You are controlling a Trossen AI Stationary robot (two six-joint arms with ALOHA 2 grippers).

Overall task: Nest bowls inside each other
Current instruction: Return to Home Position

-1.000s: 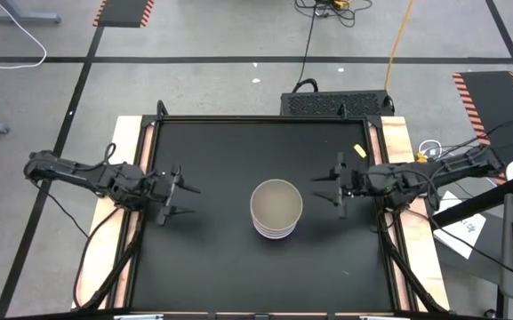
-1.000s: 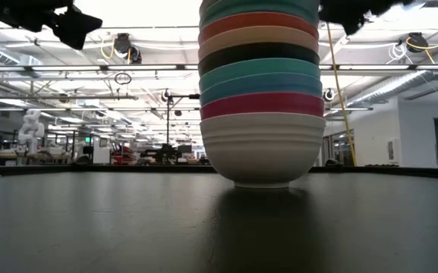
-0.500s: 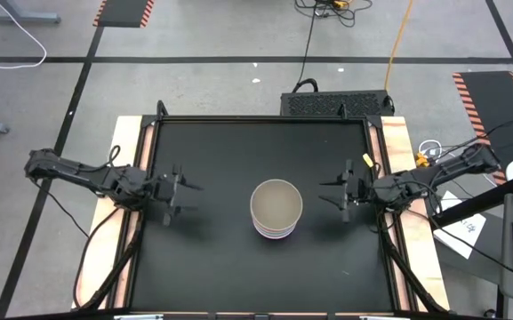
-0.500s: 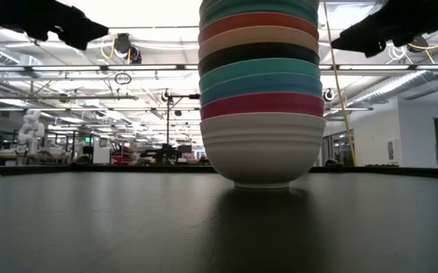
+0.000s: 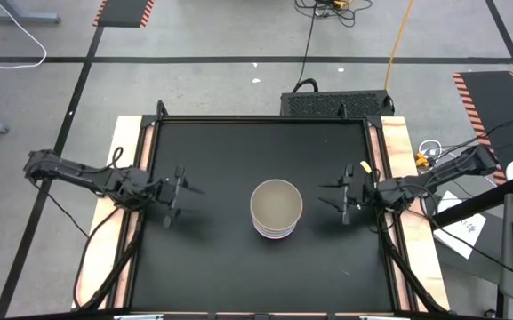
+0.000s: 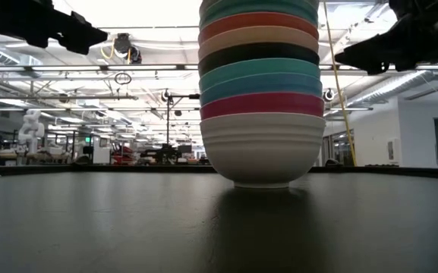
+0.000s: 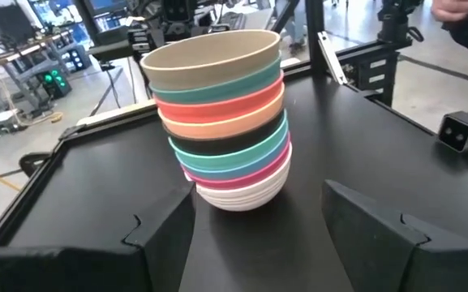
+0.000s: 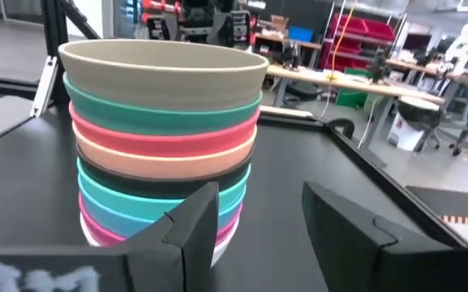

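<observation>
Left tool [image 5: 183, 200] and right tool [image 5: 332, 195] are both released, fingers spread with nothing between them, you can see the gap plainly in each wrist view. The stack of bowls [image 5: 276, 210] stands a bit right of the middle of the table [image 5: 238, 267]. All the bowls I can see are nested into one tower, with the olive-grey bowl [image 7: 212, 55] on top and the white bowl [image 6: 263, 148] at the bottom touching the table. In between, going up, I make out magenta, two blue-teal ones, black, peach, red-pink and green. The tower sits between the two tools, pretty much on the line joining them, roughly ahead of the left one but off to the left of the right one's gap. Both wrist cams see it past their own fingers. The right tool is the nearer one, its tips just beside the tower but apart from it. The left tool hangs well clear, out by the left edge of the table. Nesting looks done to me, so what's left is parking the arms. Pulling straight back should clear the tower. I'd mostly watch the right one, since it's the one close enough to clip a tall stack.
</observation>
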